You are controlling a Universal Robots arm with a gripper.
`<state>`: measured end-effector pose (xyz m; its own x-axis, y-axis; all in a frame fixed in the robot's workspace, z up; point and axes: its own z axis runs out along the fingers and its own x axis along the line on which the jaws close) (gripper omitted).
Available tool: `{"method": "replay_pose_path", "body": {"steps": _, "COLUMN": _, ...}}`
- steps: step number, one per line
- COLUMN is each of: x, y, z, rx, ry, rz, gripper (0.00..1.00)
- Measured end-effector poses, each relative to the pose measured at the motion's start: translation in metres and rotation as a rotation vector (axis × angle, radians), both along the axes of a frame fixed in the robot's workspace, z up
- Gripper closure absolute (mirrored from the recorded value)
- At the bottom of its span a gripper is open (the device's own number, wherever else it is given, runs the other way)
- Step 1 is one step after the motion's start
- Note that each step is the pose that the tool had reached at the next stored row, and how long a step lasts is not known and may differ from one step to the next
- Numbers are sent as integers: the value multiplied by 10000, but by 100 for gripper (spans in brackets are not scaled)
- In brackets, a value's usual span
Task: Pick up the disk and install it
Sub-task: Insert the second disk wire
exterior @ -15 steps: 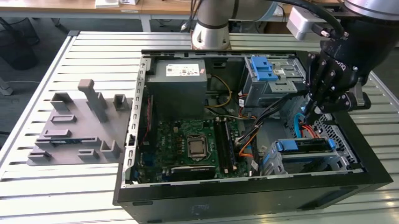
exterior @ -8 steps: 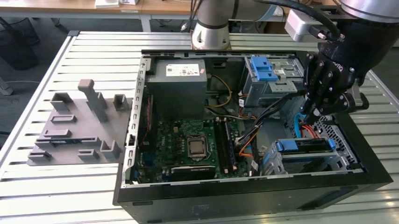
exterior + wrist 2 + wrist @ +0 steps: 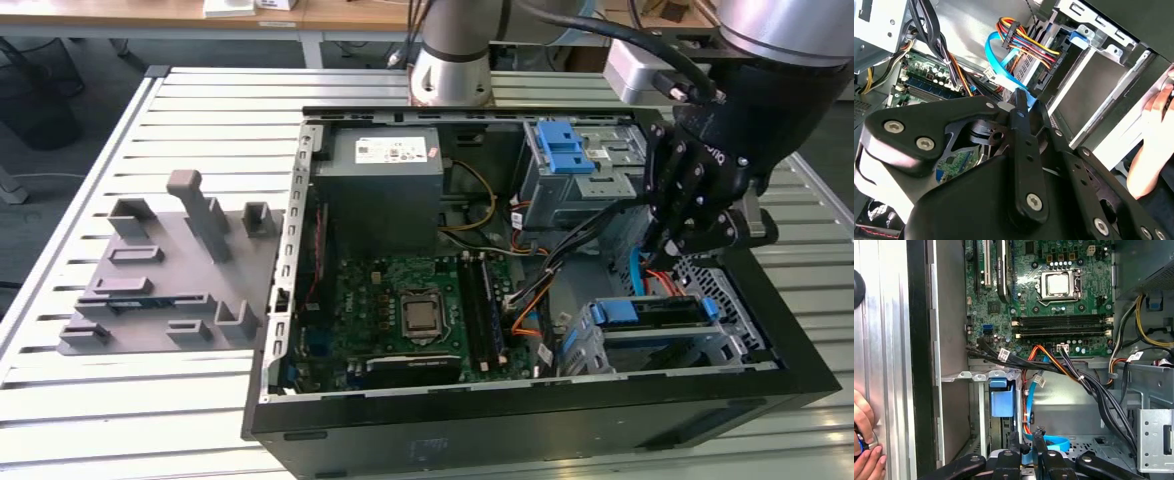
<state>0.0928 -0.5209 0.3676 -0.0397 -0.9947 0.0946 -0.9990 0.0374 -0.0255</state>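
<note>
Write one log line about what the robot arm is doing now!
actor: gripper | place: inside open computer case | nearest: drive cage, blue cable | also: person's hand outside case

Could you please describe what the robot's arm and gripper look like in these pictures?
The arm has silver-grey tube sections, with black cables along its upper part. The gripper is black, built of linked segments joined by silver screws; those links appear in both wrist views.

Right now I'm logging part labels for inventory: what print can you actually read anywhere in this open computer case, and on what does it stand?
No text reads legibly.
White sticker on the grey metal power-supply box: print too small.
Small white tags on the black cable bundle: blurred.
Green motherboard: markings too fine.
</note>
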Motion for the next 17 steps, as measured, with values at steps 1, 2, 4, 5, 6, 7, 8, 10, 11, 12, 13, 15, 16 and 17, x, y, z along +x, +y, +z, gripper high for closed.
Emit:
{"method": "replay_pose_path", "body": {"steps": 1, "x": 0, "y": 0, "z": -7, "rx": -6, "ry": 0, "rz": 0, "gripper": 75}}
{"method": "replay_pose_path", "body": {"steps": 2, "x": 0, "y": 0, "z": -9, "rx": -16, "ry": 0, "rz": 0, "gripper": 75}}
{"method": "replay_pose_path", "body": {"steps": 4, "x": 0, "y": 0, "z": -10, "rx": -19, "ry": 0, "rz": 0, "gripper": 75}}
{"method": "replay_pose_path", "body": {"steps": 5, "x": 0, "y": 0, "z": -13, "rx": -17, "ry": 0, "rz": 0, "gripper": 77}}
{"method": "replay_pose_path", "body": {"steps": 6, "x": 1, "y": -1, "z": -19, "rx": 2, "ry": 1, "rz": 0, "gripper": 83}}
{"method": "replay_pose_path", "body": {"steps": 7, "x": 1, "y": -1, "z": -23, "rx": 106, "ry": 2, "rz": -2, "gripper": 83}}
{"method": "replay_pose_path", "body": {"steps": 8, "x": 2, "y": 0, "z": -25, "rx": 285, "ry": 2, "rz": -1, "gripper": 84}}
{"method": "replay_pose_path", "body": {"steps": 10, "x": 3, "y": -1, "z": -28, "rx": 640, "ry": 3, "rz": -1, "gripper": 84}}
{"method": "replay_pose_path", "body": {"steps": 11, "x": 2, "y": -3, "z": -30, "rx": 801, "ry": 3, "rz": -2, "gripper": 84}}
{"method": "replay_pose_path", "body": {"steps": 12, "x": 2, "y": -5, "z": -34, "rx": 942, "ry": 3, "rz": -2, "gripper": 84}}
{"method": "replay_pose_path", "body": {"steps": 13, "x": 2, "y": -6, "z": -36, "rx": 986, "ry": 2, "rz": -2, "gripper": 84}}
{"method": "replay_pose_path", "body": {"steps": 15, "x": 3, "y": -6, "z": -38, "rx": 984, "ry": 3, "rz": -1, "gripper": 84}}
{"method": "replay_pose_path", "body": {"steps": 16, "x": 3, "y": -11, "z": -43, "rx": 977, "ry": 3, "rz": -1, "gripper": 84}}
{"method": "replay_pose_path", "body": {"steps": 17, "x": 3, "y": -19, "z": -50, "rx": 968, "ry": 3, "rz": -1, "gripper": 84}}
